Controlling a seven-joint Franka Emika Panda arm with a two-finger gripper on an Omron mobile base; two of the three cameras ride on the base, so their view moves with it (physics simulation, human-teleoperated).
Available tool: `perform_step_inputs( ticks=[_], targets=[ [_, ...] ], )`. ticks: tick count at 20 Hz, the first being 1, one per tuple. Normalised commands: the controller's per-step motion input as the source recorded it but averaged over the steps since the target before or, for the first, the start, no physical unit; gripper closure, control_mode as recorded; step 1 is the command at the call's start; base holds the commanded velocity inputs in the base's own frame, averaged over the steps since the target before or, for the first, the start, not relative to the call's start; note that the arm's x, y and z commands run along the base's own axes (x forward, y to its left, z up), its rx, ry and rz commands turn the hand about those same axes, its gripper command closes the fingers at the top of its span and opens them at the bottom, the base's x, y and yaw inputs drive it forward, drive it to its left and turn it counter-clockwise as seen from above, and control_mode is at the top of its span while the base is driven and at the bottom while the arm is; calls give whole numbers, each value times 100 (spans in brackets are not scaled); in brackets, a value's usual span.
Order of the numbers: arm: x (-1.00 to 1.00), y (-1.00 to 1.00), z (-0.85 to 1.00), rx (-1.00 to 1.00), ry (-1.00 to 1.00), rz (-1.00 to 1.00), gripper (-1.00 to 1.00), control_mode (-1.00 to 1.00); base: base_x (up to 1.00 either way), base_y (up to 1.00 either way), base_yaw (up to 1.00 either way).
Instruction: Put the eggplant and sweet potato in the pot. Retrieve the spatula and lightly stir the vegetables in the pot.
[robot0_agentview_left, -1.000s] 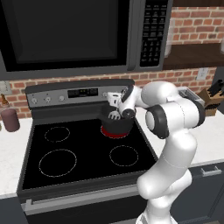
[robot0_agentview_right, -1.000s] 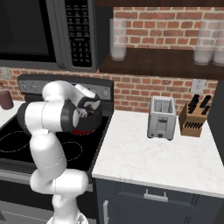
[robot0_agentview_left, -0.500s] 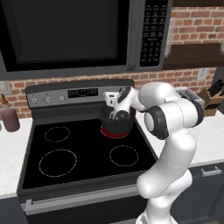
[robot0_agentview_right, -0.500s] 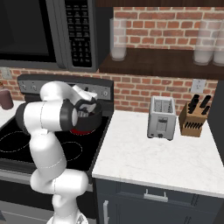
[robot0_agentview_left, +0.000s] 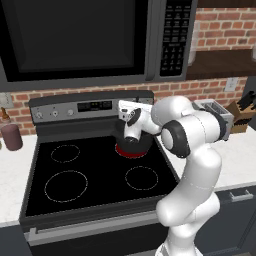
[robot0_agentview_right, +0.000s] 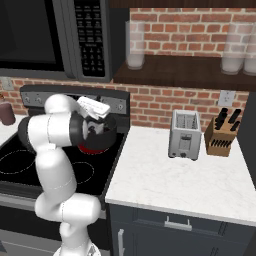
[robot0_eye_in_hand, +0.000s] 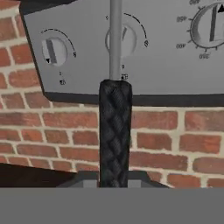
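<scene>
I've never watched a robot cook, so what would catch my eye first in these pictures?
A big white robot arm bends over the black stove, its tool above a dark pot on a glowing red back burner. In the hand view a black-handled spatula rises from the tool before the stove's dials. A toaster and knife block stand on the white counter to the right.

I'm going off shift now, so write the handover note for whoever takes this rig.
Gripper: shut on the spatula, held by its black handle, over the pot.
Pot: on the back right burner, which glows red. The hand hides the pot's inside.
Done: spatula retrieved.
Left: check that the eggplant and sweet potato are in the pot, then stir lightly.
</scene>
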Motion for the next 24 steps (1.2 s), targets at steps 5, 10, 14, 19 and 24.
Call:
perform_step_inputs(
  ticks=[5,10,14,19,24],
  targets=[
    [6,0,0,0,-54,-9,100,-100,0,0,0],
    [1,0,0,-1,-43,-5,100,-100,0,0,0],
    [-15,-10,0,-5,-16,-1,100,-100,0,0,0],
    [-31,-29,-8,-1,1,0,100,-100,0,0,0],
    [-53,-40,-29,0,11,0,100,-100,0,0,0]
  ],
)
